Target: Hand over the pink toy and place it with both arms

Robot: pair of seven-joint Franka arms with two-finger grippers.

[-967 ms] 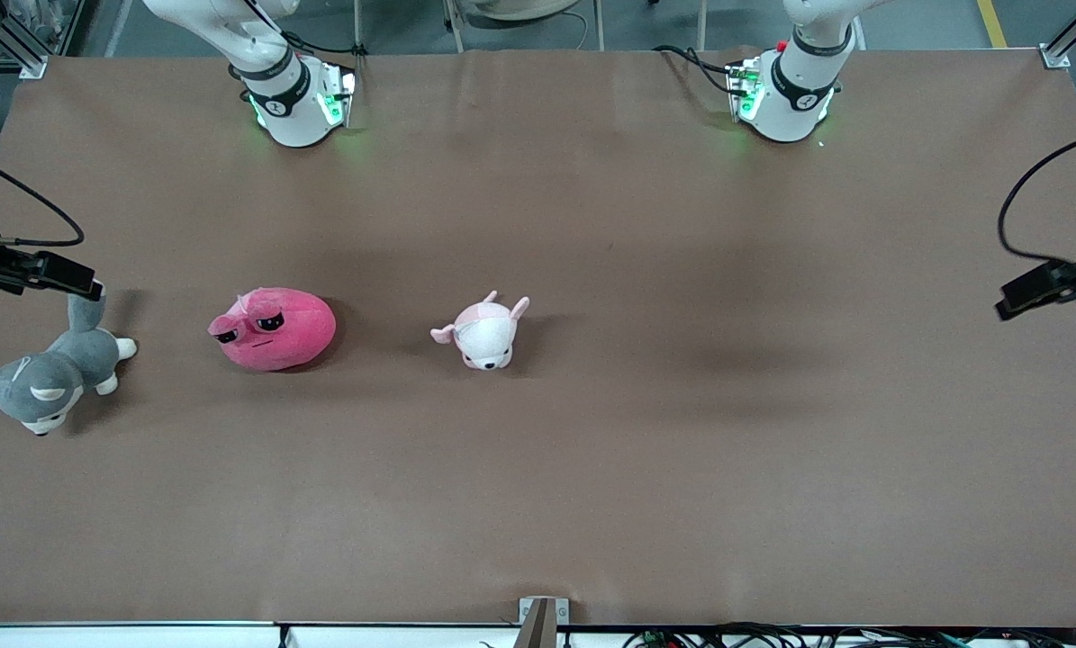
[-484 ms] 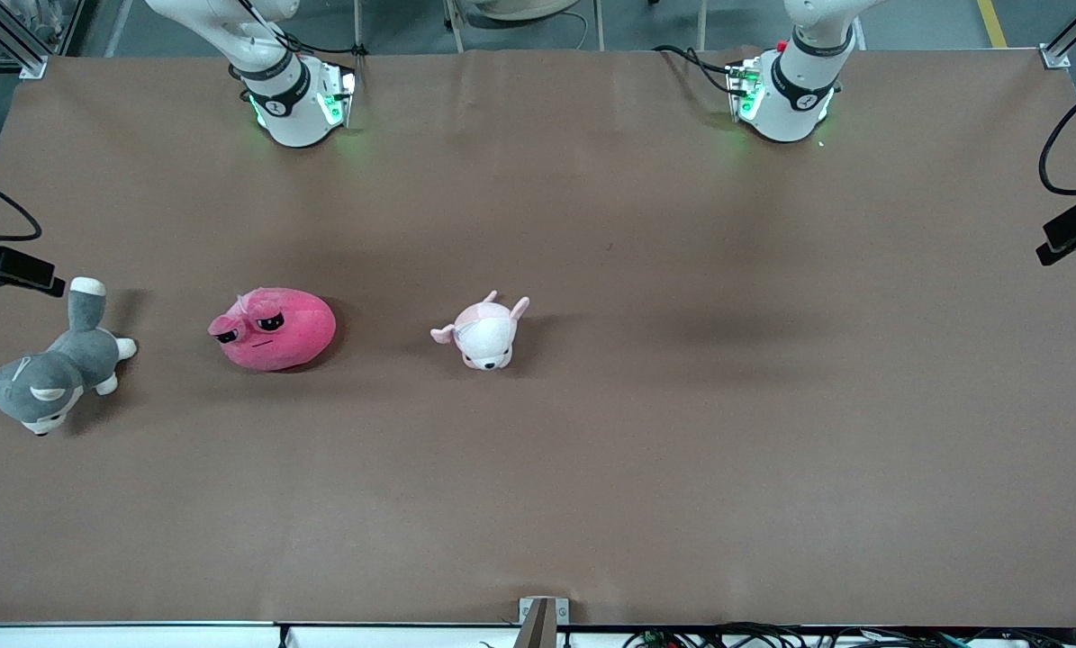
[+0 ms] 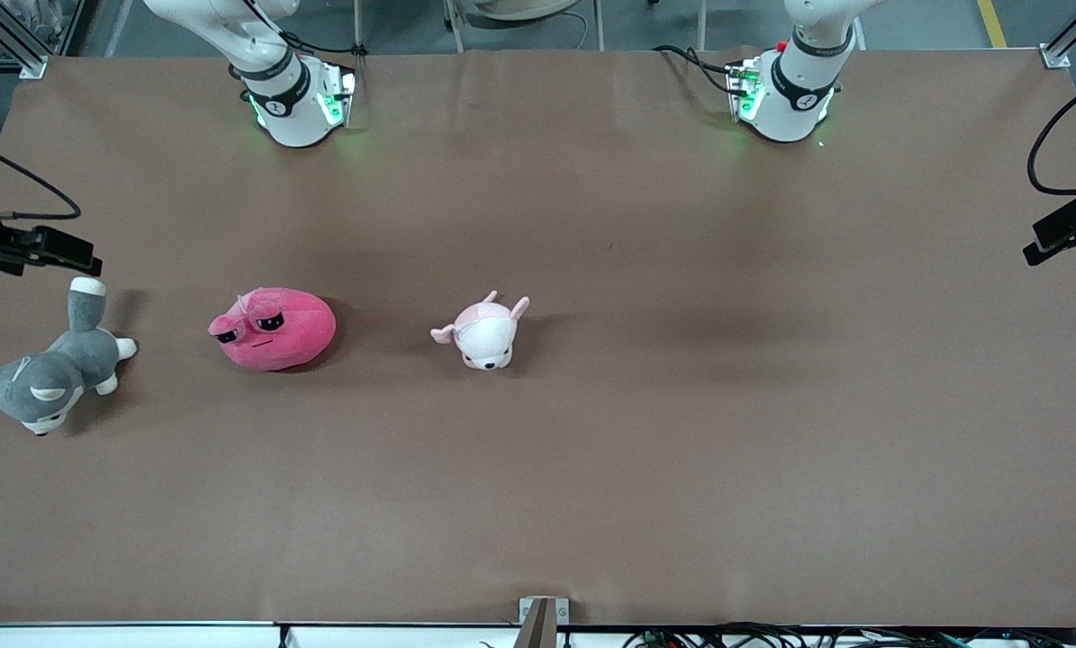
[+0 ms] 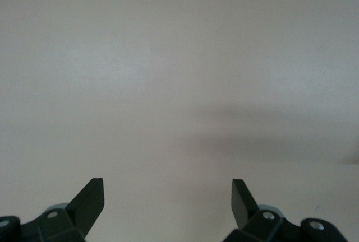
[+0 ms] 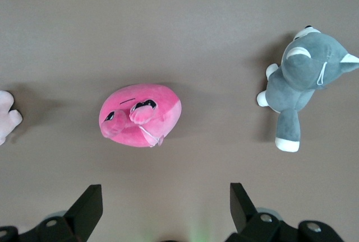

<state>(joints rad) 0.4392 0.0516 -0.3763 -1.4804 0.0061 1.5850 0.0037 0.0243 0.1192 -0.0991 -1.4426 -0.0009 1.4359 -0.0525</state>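
The right claw hangs high over the worktop at the right arm's end, facing straight down, fingers spread wide and holding nothing. The left claw hangs high at the left arm's end, likewise facing down, spread wide and empty.
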